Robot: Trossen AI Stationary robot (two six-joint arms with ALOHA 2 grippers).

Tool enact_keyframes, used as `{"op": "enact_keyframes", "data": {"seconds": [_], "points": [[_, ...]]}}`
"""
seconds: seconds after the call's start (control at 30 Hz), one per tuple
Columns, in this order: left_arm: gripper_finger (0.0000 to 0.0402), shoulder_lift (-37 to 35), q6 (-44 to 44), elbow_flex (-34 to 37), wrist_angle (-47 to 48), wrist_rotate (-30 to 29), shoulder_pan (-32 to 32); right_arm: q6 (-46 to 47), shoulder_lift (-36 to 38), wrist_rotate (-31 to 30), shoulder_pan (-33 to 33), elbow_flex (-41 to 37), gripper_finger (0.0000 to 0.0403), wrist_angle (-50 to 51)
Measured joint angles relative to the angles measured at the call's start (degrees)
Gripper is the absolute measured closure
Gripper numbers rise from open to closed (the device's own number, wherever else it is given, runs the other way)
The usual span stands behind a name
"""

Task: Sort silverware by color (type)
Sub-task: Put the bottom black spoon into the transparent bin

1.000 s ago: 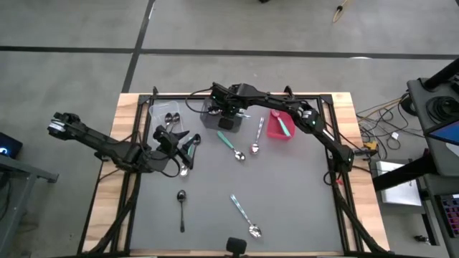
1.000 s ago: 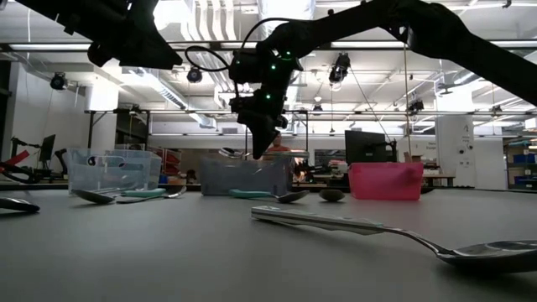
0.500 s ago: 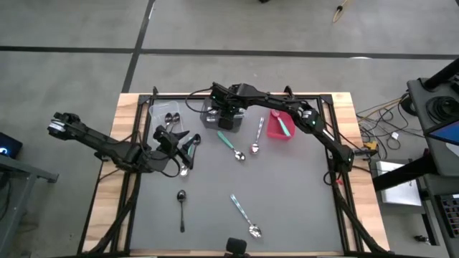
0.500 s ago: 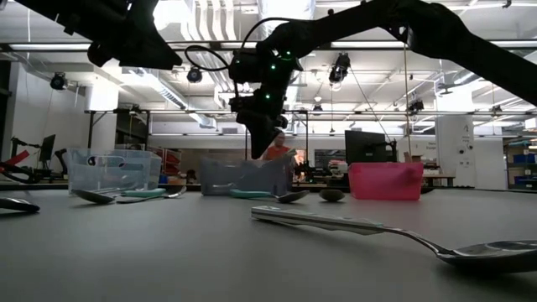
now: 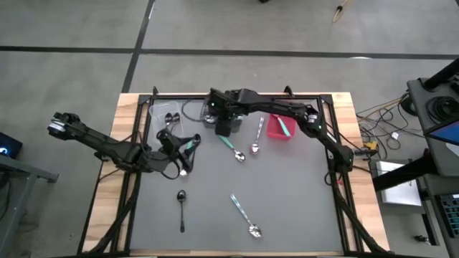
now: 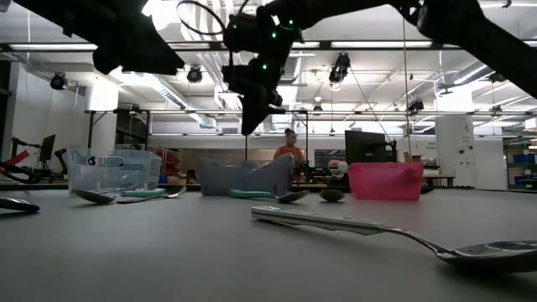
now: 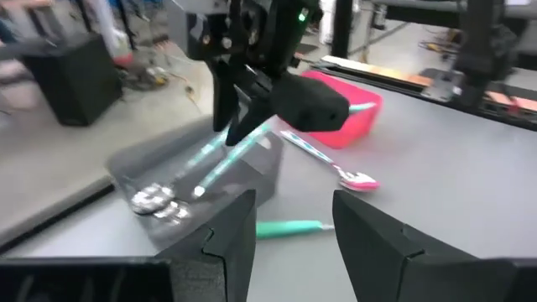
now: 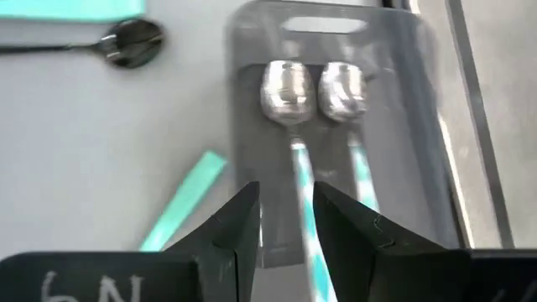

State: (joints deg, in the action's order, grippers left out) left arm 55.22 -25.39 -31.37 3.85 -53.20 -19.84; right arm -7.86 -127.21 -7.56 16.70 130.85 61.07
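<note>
The right tool (image 6: 252, 126) had lifted since the earlier frames, from down at the rim of the dark grey bin (image 6: 243, 178) to well above it. Its fingers (image 8: 231, 239) stood slightly apart with nothing between them. Directly below, in that bin, lay 2 teal-handled spoons (image 8: 294, 109) side by side, bowls together.

The left tool (image 5: 168, 147) hovered over the worktop (image 5: 287, 193) in front of the clear bin (image 5: 163, 115), fingers (image 7: 222, 243) parted and empty, near a teal-handled spoon (image 5: 188, 147).

Farther out, the red bin (image 5: 276, 131) held 1 teal-handled spoon. Between the grey and red bins lay another teal spoon (image 5: 231, 147) and a silver spoon (image 5: 257, 137); a black spoon (image 5: 181, 208) and a long pale-handled spoon (image 5: 245, 216) lay nearer the front.
</note>
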Motion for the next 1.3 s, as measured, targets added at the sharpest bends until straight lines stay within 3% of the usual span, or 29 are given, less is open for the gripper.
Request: {"op": "enact_keyframes", "data": {"seconds": [0.17,0.33,0.57,0.87,1.13,1.3], "points": [[0.0261,0.0,-3.02,0.0,0.35,5.26,-0.17,-1.58,3.97,0.07,-3.65,-5.14,0.0302,0.14],[0.0261,0.0,-6.54,0.0,0.6,9.43,-1.0,-0.68,10.22,0.0,-6.4,-15.53,0.0316,-2.76],[0.0261,1.28,-11.18,0.01,0.53,12.35,-2.03,-0.13,22.23,0.08,-9.93,-34.43,0.0334,-19.05],[0.0261,5.93,-17.64,0.0,0.67,16.15,-2.14,1.58,34.87,0.12,-12.6,-55.61,0.0328,-40.41],[0.0261,9.14,-24.89,0.0,0.9,22.51,-2.16,3.49,40.28,0.04,-13.09,-67.86,0.0337,-54.32],[0.0261,11.17,-26.95,0.0,0.87,22.74,-2.16,8.15,41.68,0.05,-13.1,-72.25,0.0335,-57.38]]}}
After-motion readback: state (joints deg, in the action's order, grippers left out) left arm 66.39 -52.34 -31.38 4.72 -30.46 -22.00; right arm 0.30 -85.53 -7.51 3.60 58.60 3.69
